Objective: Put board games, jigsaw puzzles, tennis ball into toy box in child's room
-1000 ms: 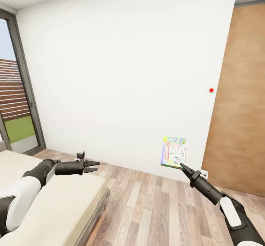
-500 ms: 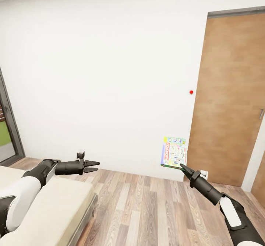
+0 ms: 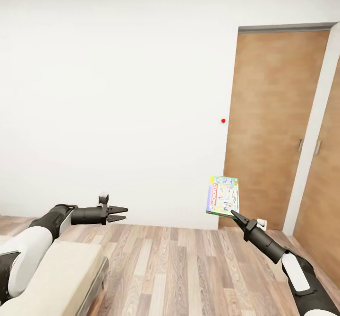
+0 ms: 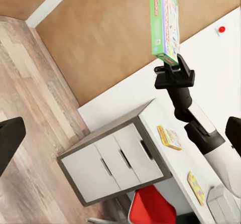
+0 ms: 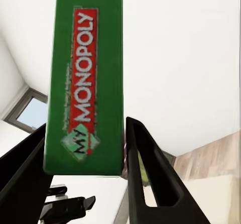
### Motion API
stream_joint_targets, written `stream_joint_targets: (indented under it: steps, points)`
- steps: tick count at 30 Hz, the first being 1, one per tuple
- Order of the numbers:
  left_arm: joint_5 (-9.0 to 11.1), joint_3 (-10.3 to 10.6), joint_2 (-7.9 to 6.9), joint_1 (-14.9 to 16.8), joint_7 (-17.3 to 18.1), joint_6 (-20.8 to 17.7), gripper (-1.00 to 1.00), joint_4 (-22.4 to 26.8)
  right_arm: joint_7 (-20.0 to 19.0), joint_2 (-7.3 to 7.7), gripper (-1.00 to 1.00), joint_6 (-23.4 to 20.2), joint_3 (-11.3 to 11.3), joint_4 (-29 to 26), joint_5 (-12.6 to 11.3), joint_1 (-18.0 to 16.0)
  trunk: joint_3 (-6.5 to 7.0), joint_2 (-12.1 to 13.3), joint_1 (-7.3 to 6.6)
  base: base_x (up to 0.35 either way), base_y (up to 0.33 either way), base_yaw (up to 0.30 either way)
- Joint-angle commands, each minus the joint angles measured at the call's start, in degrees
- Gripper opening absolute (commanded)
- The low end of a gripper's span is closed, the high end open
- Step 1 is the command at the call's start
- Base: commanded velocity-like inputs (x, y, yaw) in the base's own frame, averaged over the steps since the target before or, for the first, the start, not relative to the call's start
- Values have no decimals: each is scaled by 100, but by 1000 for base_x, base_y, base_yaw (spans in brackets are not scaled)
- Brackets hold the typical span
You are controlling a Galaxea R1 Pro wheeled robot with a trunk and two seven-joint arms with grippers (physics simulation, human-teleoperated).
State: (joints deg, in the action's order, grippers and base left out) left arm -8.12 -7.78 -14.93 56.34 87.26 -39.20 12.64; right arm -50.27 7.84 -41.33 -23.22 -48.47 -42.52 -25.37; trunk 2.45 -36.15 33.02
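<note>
— Why carried so, standing on edge?

— Pinched at the lower corner only, between both fingers of the right gripper [image 3: 232,212]; so the My Monopoly board game [image 3: 223,196] stands upright above the claw, cover toward the head camera, in front of the brown wooden door [image 3: 269,117] near its lower left corner; probably lifted clear so as to touch nothing during the drive. In the right wrist view, green side of the box [image 5: 85,78] with a dark finger [image 5: 150,174] on each side; closed firmly on it, by the look.

— And the other claw?

— Left gripper [image 3: 120,213] held level, well left of the door, above the bed [image 3: 61,269]; fingers parted, nothing between them; kept free, presumably for the next toy.

— Where to go with the box?

— To the table [image 4: 150,114], seen from the left wrist beyond the door, with white drawers [image 4: 115,163], a red chair [image 4: 153,206] and two flat colourful toys [image 4: 169,137] on top; game or puzzle, cannot tell; toy box not made out clearly.

— Different from a second ago?

— Whole head view swung; the door now more toward the middle and a second door beside it; window gone from the picture; less bed; both arms and the box at the same place in the picture; so a turn of the robot, not a move of the things.
</note>
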Motion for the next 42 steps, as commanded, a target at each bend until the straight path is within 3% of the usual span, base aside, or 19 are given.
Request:
stream_joint_targets:
  steps: [1, 33, 42]
  points:
    - [-63, -36, 0, 0, 38, -61, 100, 5, -10, -1, -100, -42, -10, 4, -37, -4, 22, 39, -21, 0, 0, -257]
    - [-59, -22, -2, 0, 42, -61, 100, 7, -9, -1, -100, -42, -16, 39, -37, -4, 745, 1323, -724, 0, 0, -257]
    - [-59, -20, -2, 0, 45, -63, 100, 7, -5, -1, -100, -42, -16, 39, -37, -3, 786, 1323, -724, 0, 0, -257]
